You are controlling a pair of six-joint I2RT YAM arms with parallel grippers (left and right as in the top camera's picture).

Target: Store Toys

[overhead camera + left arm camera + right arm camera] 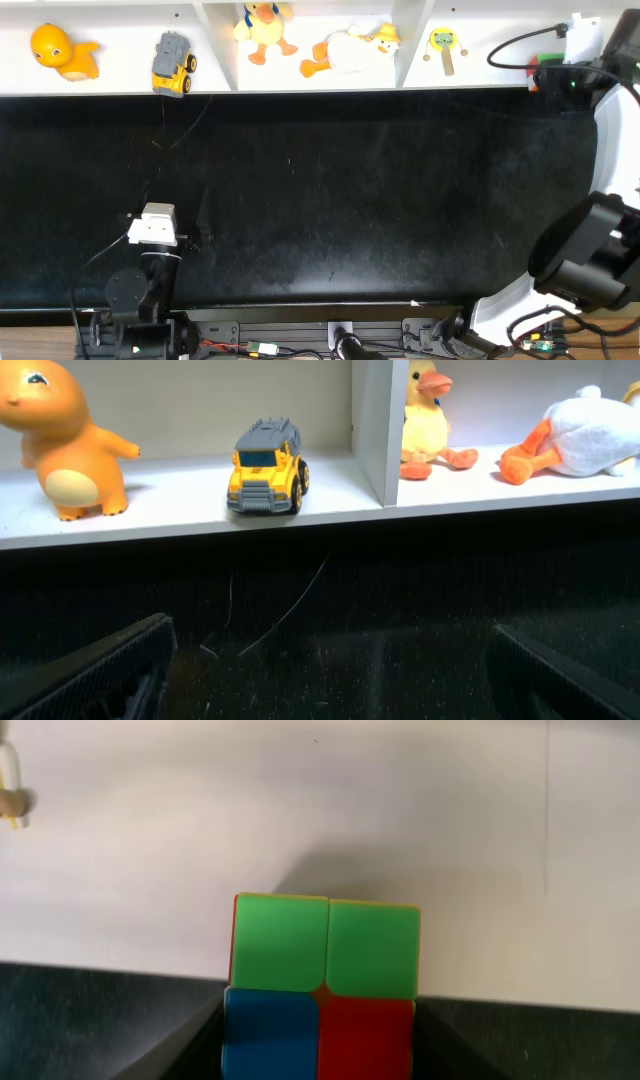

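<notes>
**One cube at the shelf's lip, five toys already housed**

Five toys sit in the white shelf (100, 85) along the far side of the black table (350, 200). They are an orange plastic dinosaur figure (60, 50), a yellow and grey toy truck (172, 63), a yellow plush duck (265, 28), a white plush duck lying on its side (348, 50) and a small green and yellow rattle-like toy (444, 45).

The step in hand looks like the last placement. The right gripper (318, 1045) is at the shelf's far right bay, its fingers closed on the sides of a multicoloured plastic puzzle cube (325, 955) with green, blue and red tiles. The cube is at the bay's front edge, over the white floor, and whether it rests on the floor I cannot tell.

The left gripper (335, 670) hangs over the table well short of the shelf, facing the truck, with its fingers spread wide and nothing between them.

Next, I judge, the cube needs carrying a little deeper into the bay so that it sits wholly on the floor. Then the fingers should part and the arm back straight out.
</notes>
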